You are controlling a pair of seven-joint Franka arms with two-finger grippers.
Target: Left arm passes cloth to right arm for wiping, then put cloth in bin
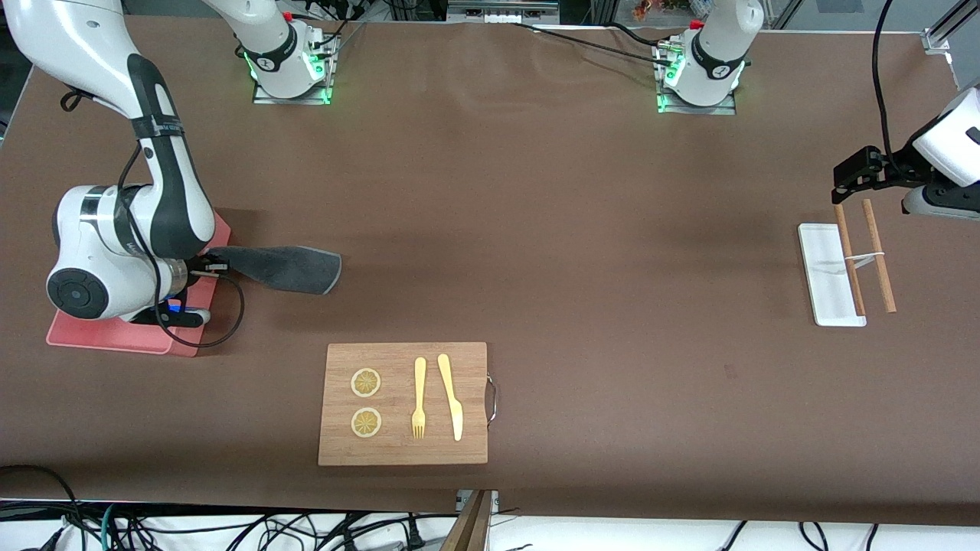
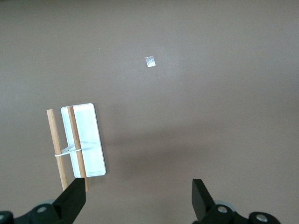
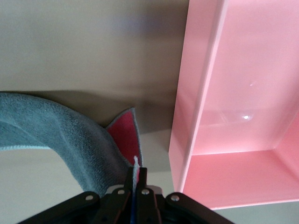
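While the right hand (image 1: pixel 208 268) stays out of it above one pink bin (image 1: pixel 115 333), clamped on one grey cloth (image 1: pixel 287 268) whose long axis trails toward the left arm's end, one board (image 1: pixel 403 403) carries two lemon slices (image 1: pixel 365 383); the left hand (image 2: pixel 138 199) waits, fingers apart.

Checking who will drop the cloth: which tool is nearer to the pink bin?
Right. The right tool, shut on the cloth, hangs at the bin edge. The left tool, open, waits over the white tray at the left arm's end.
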